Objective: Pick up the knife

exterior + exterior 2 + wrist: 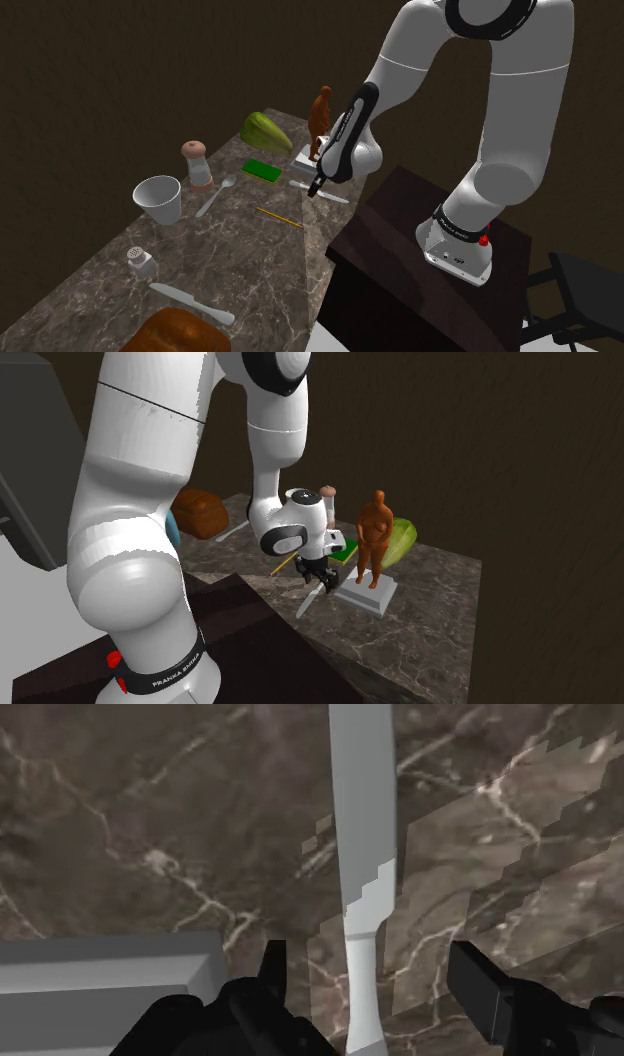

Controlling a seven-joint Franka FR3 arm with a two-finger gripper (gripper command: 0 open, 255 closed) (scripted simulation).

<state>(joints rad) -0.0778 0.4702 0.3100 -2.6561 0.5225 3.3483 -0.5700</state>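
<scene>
**Gripper open, low over pale knife near surface edge**

Noted on dark marbled surface: pale grey knife, lying flat, close to the edge nearest the dark stand. Directly above it, black gripper, pointed down, fingers spread apart, clasping nothing.

From the wrist view: knife running lengthwise away from the gripper, narrow handle end between the two fingers, clear gap on either side, no contact. Broad blade farther out over the marbling.

From the second exterior view: gripper hanging just over the knife, white arm arching down from above.

Just beside the knife: grey plinth with upright brown figurine on top. In the wrist view, a plinth corner close by one finger.

Farther toward the shoulder view's left: flat green block, green leafy vegetable, brown-topped grinder, white cup, pale spoon, thin yellow pencil.

Toward the shoulder view's bottom: small grey shaker, second knife, brown loaf, all well apart from the gripper.
</scene>
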